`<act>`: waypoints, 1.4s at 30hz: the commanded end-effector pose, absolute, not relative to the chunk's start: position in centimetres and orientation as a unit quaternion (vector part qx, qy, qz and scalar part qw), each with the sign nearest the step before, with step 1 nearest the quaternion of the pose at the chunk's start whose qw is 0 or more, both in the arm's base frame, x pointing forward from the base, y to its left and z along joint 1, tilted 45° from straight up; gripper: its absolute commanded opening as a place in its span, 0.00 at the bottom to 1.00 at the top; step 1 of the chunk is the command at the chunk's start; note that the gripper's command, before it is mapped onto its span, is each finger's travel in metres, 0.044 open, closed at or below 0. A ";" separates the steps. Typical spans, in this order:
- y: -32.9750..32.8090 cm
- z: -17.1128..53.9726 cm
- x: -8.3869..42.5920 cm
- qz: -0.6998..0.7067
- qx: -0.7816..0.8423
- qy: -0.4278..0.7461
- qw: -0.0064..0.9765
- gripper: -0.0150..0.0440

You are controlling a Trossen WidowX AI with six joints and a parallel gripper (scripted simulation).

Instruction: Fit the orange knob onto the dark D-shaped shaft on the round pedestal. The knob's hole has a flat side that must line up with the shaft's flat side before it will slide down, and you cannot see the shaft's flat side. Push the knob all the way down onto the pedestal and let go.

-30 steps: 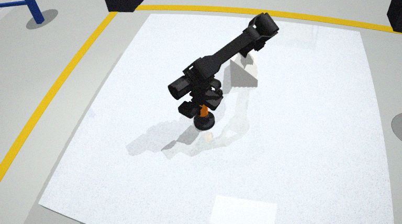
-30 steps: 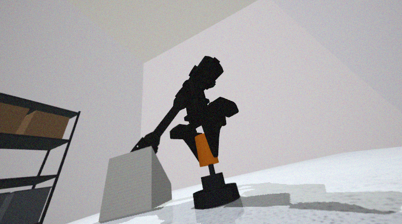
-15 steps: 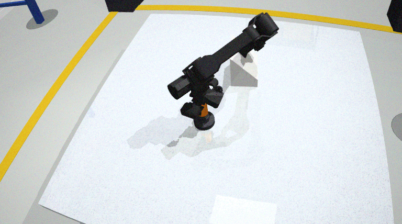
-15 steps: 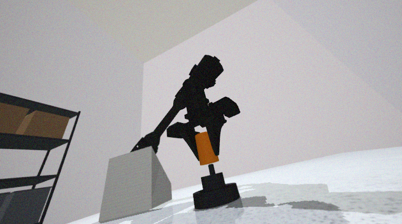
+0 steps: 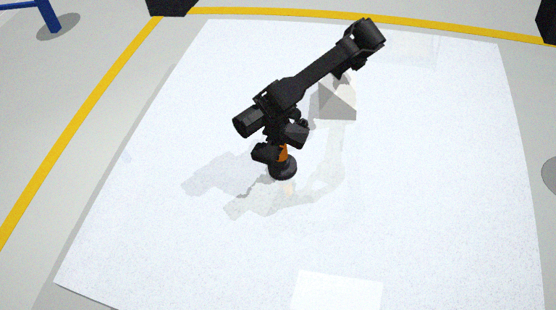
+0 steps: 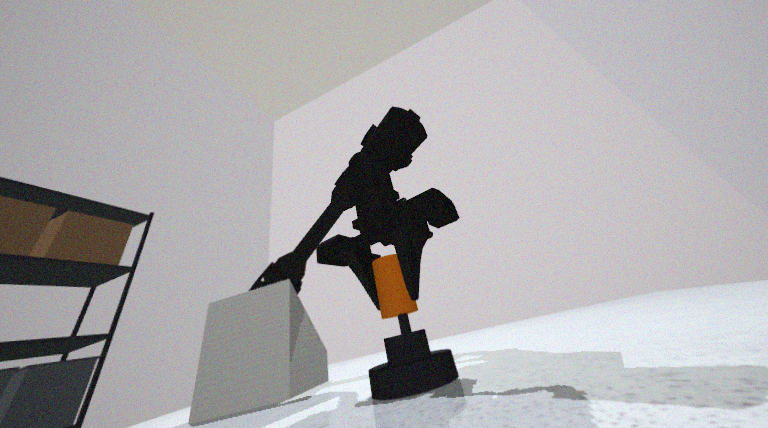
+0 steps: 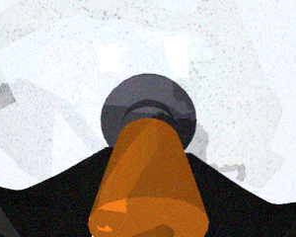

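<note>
The claw (image 5: 281,151) (image 6: 398,303) (image 7: 148,157) grips the knob (image 5: 282,153) (image 6: 394,287) (image 7: 145,168) above the pedestal (image 5: 282,171) (image 6: 413,375) (image 7: 148,89), over the shaft (image 6: 403,323), likely so turning can match the flats.

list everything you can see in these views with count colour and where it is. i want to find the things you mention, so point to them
tapered knob (image 5: 282,153) (image 6: 394,287) (image 7: 149,163): one, orange, between the gripper fingers
thin shaft (image 6: 403,323): one, dark, under the knob
round stepped pedestal (image 5: 282,172) (image 6: 413,375) (image 7: 148,86): one, dark, on the pale surface
angular block (image 5: 338,106) (image 6: 246,355): one, grey, by the arm's base end
shelf rack (image 6: 73,276): one, dark, exterior view's left
boxes (image 6: 93,235): two, brown, upper rack shelf
floor stripes (image 5: 270,11): two, yellow, around the pale surface
robot arm (image 5: 321,66) (image 6: 317,236): one, black, reaching over the pedestal
gripper (image 5: 281,153) (image 6: 397,303) (image 7: 149,193): one, black, shut on the knob
</note>
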State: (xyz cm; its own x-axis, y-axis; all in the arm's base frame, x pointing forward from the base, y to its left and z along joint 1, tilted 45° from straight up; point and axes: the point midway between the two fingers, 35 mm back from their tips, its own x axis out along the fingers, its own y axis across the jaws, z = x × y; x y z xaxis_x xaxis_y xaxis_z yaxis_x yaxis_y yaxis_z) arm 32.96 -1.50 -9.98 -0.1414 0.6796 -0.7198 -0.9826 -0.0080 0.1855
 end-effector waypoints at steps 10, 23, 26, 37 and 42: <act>-1.8 -9.7 33.2 0.679 -0.233 0.330 0.613 0.25; -1.5 -10.0 33.0 0.707 -0.288 0.266 0.589 0.25; -1.5 -10.0 33.0 0.707 -0.288 0.266 0.589 0.25; -1.5 -10.0 33.0 0.707 -0.288 0.266 0.589 0.25; -1.8 -9.7 33.2 0.707 -0.288 0.266 0.589 0.25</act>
